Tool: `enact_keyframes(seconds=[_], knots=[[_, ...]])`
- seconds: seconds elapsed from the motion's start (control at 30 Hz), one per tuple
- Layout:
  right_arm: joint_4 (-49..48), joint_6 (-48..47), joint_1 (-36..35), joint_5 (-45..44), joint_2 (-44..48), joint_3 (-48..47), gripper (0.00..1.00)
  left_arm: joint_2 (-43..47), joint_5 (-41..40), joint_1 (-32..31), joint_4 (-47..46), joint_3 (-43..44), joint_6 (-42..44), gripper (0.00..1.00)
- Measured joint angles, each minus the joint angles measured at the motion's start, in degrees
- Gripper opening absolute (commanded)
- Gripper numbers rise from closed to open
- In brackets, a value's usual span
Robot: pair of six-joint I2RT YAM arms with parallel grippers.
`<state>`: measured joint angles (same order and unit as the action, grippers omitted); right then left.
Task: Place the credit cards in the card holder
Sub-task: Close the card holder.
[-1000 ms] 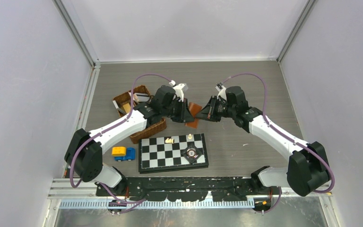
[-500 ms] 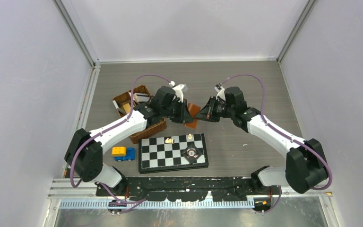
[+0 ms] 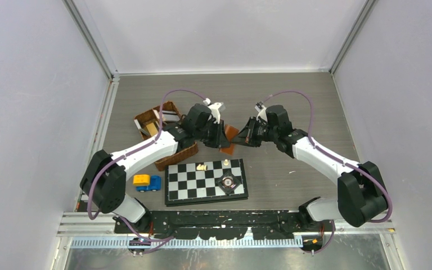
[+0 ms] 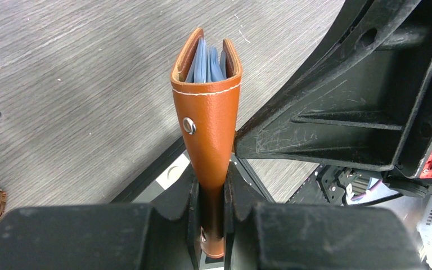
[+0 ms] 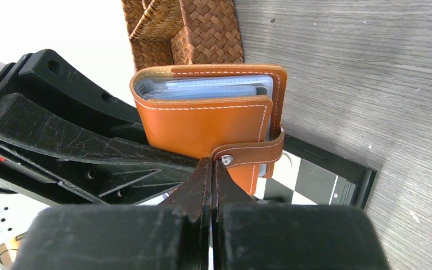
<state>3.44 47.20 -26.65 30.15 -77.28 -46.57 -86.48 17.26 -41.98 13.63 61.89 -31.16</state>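
The card holder [image 4: 208, 112] is a tan-brown leather wallet, folded shut, held above the table between the two arms [image 3: 229, 135]. My left gripper [image 4: 211, 191] is shut on its lower end. Pale blue clear plastic card sleeves sit inside it, their edges showing at the open top; they also show in the right wrist view [image 5: 202, 87]. The snap-tab strap [image 5: 253, 153] wraps round the wallet [image 5: 202, 126] with its stud on the front. My right gripper [image 5: 211, 166] is shut, its tips touching the strap's end by the stud. No loose card is in view.
A brown wicker basket [image 3: 157, 126] holding a few items stands left of the wallet, under my left arm. A chessboard [image 3: 205, 180] with a few pieces lies in front, below the wallet. A yellow and blue toy truck [image 3: 146, 181] sits left of the board.
My right gripper is still up against the wallet. My left gripper still holds the wallet in about the same place.
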Motion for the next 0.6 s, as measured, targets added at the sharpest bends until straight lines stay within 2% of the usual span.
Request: enact_keyframes(seconds=[0.6], knots=[[-5.75,2.27,0.02,-0.13,-1.97,2.54,0.01,-1.40,-1.51,-0.09,-0.02,0.00,0.02,0.00]])
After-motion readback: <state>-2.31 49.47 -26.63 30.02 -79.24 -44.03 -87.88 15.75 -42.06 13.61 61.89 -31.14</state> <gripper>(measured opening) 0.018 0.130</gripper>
